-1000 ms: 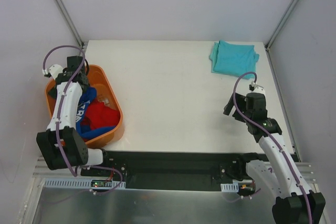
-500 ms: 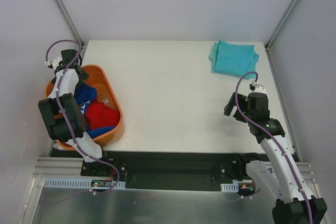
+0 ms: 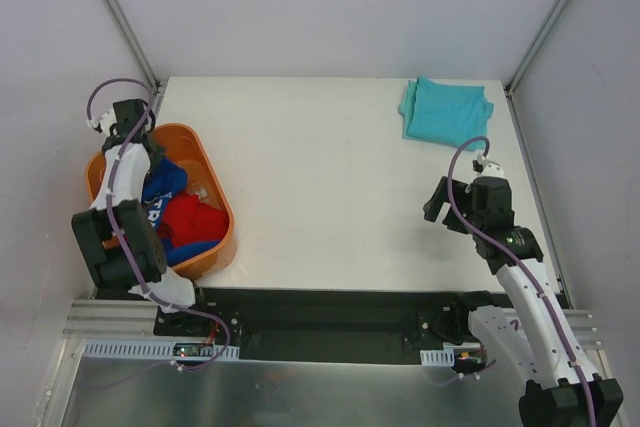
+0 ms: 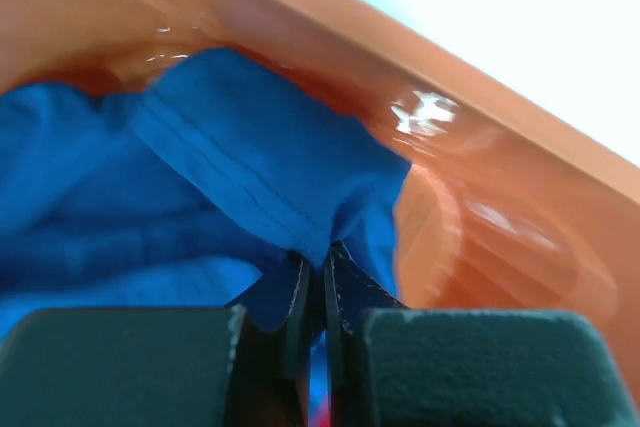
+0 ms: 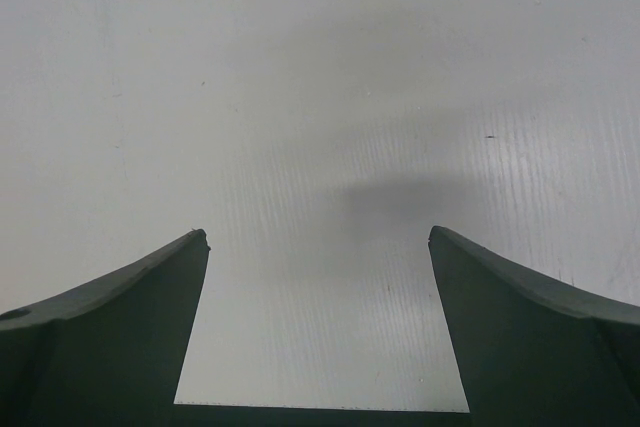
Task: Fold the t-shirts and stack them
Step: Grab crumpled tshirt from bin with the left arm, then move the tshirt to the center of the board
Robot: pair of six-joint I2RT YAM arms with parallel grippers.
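A fresh shirt is judged to be in the course of being picked up. A hemmed fold of the royal blue cloth t-shirt (image 4: 200,177) is pinched between the closed fingers of the left gripper (image 4: 317,272), inside the orange plastic tub (image 4: 480,197), where the red t-shirt (image 3: 192,219) also lies. The light teal t-shirt (image 3: 447,112) is laid folded at the white table's (image 3: 320,177) far right corner. The right gripper (image 5: 318,247) is held spread and empty over bare tabletop. Next, the blue cloth must be lifted clear of the rim and spread flat. Since a second ago, the left wrist is shifted towards the tub's far corner, while the right arm is barely altered.
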